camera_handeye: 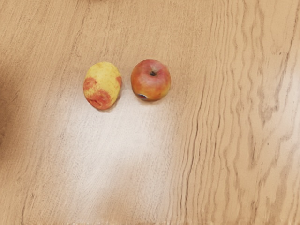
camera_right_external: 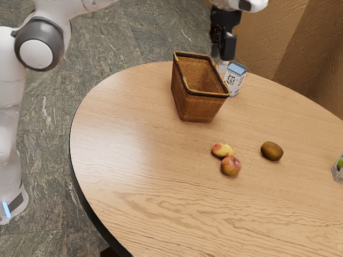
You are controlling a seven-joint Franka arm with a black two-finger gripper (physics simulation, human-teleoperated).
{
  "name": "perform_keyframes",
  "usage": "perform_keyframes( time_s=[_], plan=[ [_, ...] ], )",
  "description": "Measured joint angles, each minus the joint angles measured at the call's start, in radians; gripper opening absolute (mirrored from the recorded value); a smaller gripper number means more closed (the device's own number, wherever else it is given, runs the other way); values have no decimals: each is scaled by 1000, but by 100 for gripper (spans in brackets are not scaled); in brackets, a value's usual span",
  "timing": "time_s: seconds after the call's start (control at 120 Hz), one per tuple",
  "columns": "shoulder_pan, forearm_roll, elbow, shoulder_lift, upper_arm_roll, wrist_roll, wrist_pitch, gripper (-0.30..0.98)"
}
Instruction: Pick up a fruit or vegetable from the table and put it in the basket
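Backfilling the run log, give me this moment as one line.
gripper: raised, no fruit held | on table: apple, yellow-red fruit, kiwi | basket: no fruit seen inside | status: pick pending

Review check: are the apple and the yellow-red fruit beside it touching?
Apart. The wrist view shows a strip of table between the apple and yellow-red fruit.

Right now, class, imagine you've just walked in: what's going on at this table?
A robot arm is at work, its gripper raised, with no fruit lifted. The apple, the yellow-and-red fruit and the brown fruit lie on the table. One is meant for the basket, where I see no fruit yet.
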Motion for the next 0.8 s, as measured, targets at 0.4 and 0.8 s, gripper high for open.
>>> perform_keyframes(
  time_s=[0.4,0.8],
  plan=[
    [-60,43,-273,41,-129,-149,178,69],
    [-51,78,-211,209,-44,-235,329,69]
  ],
)
